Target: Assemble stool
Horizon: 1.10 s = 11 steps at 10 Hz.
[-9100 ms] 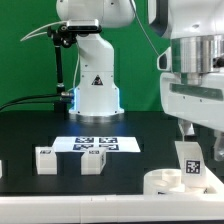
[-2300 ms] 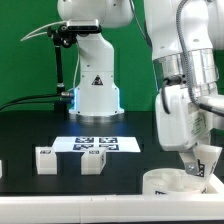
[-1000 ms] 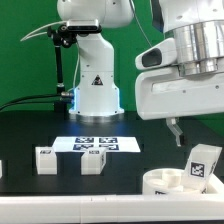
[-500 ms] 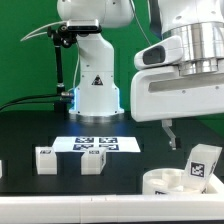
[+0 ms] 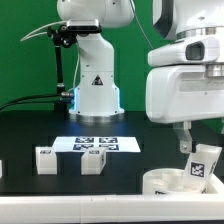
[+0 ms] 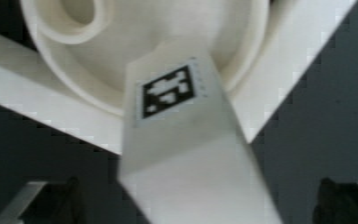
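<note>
Standing wide apart, my fingers (image 6: 30, 200) flank the leg (image 6: 179, 150) without touching it; a dark gap shows on each side, so my gripper (image 6: 188, 198) is released and grasps nothing. In the exterior view it hangs just above the leg's upper end, at about three o'clock in that picture.

The leg (image 5: 203, 165) is at four o'clock there, its lower end set in the rimmed seat (image 5: 165, 183), which lies flat on the black table (image 5: 30, 130) near the front edge. Nothing else sits in the seat. The leg's long axis is near upright but tilted, its top leaning toward one o'clock, and a tagged face is turned to the exterior camera. From my wrist, a different tag faces me, and the leg runs lengthwise from between my fingers up to the round seat (image 6: 60, 55).

Two spare legs (image 5: 45, 158) (image 5: 93, 160) lie at eight o'clock, well apart from the seat, just in front of the marker board (image 5: 97, 143).
</note>
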{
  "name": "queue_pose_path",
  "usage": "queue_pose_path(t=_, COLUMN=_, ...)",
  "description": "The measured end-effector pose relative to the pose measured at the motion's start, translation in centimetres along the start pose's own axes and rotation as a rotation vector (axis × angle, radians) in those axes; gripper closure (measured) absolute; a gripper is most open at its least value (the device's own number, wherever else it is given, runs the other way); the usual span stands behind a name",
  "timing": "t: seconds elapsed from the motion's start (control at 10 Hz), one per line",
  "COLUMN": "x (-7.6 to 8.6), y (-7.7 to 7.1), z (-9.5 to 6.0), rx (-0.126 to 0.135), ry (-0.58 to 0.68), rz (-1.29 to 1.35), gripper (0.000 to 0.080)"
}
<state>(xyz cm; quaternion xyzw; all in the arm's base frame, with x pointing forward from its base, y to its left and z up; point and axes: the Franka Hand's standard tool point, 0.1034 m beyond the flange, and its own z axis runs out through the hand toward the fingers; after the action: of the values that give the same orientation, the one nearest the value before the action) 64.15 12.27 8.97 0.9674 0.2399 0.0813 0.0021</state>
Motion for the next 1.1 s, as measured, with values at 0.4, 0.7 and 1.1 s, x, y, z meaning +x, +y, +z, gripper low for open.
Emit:
queue_pose_path(t=0.4, x=1.0, y=0.2, z=1.8, rx=-0.063, ry=-0.058, rz=-0.382, gripper=0.0151)
queue_pose_path(t=0.7, x=0.9, y=0.4, z=2.0, rx=-0.066, ry=-0.059, rz=-0.331, gripper=0.0296)
queue_pose_path(t=1.1, x=0.9, y=0.6, z=2.0, rx=-0.072, ry=-0.05, rz=-0.092, gripper=0.0464)
